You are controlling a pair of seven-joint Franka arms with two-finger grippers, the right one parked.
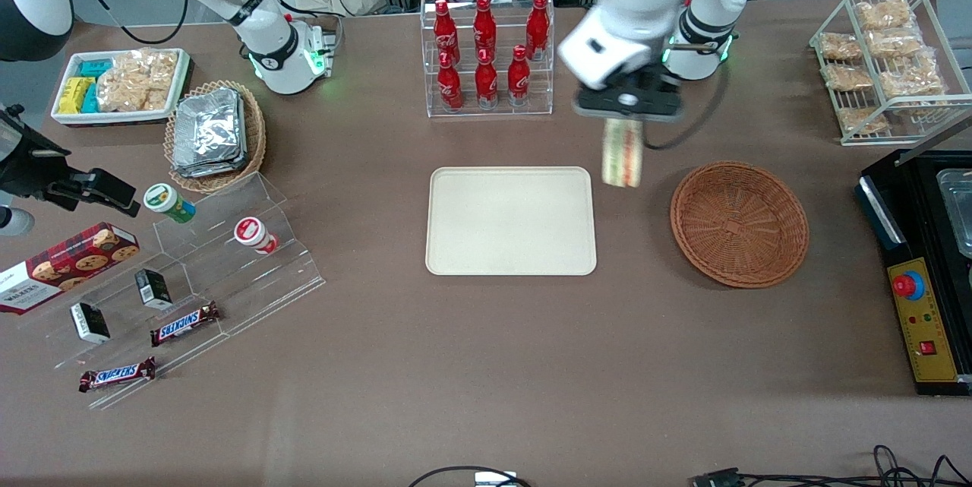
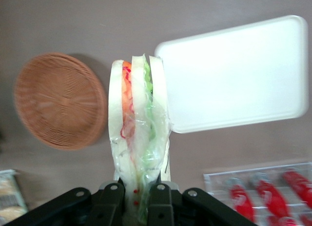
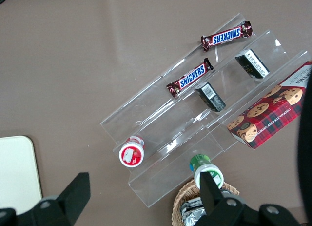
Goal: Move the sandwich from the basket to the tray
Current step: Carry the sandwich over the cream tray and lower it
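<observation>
The left gripper (image 1: 624, 122) is clamping the wrapped sandwich (image 1: 623, 153) in mid-air between the beige tray (image 1: 510, 221) and the reddish wicker basket (image 1: 739, 222); Snickers bars (image 1: 184, 324) are lying toward the parked arm's end.

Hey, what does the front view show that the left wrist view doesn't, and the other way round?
Unlike the left wrist view, the front view shows the wicker basket of foil packets, the white dish of snacks, the acrylic stand with candy bars and the cookie box.

Only the left wrist view shows the fingers clamped on the sandwich's narrow end and its orange and green layers edge-on.

Both show the gripper holding the sandwich in the air between the bare basket and the bare tray, plus the red bottles.
</observation>
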